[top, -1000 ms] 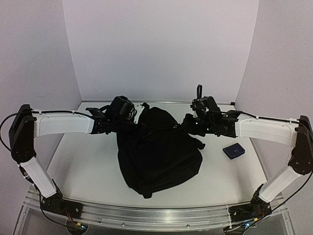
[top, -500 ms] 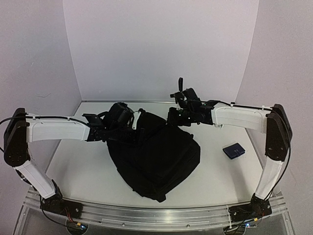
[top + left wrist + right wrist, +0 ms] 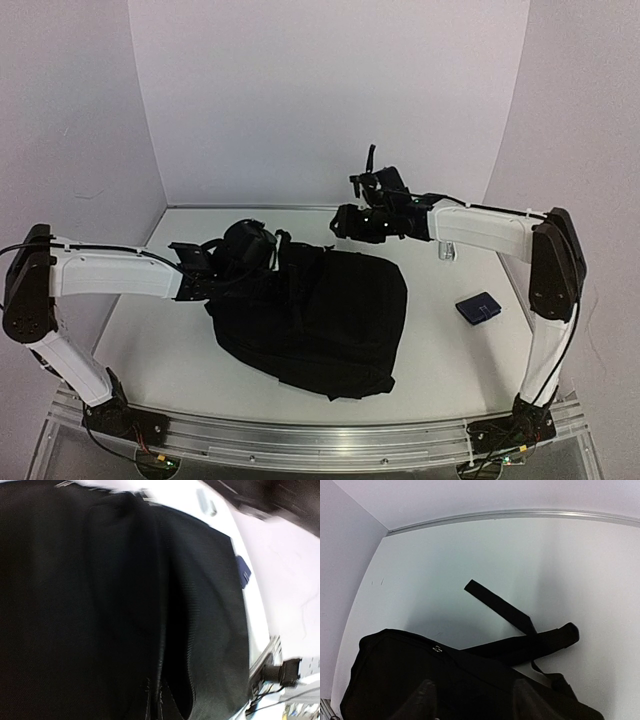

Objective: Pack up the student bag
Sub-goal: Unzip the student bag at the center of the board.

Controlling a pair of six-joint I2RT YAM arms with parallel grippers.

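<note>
Student bag [image 3: 320, 315] flat on table [image 3: 455, 355]

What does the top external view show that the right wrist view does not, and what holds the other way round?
Only the top external view shows the left arm, the right arm and the small dark blue pouch, which lies apart from the bag. Only the right wrist view shows that the right pincer stands open and empty, and it shows the zipper pull. Both show the student bag on the white table.
</note>
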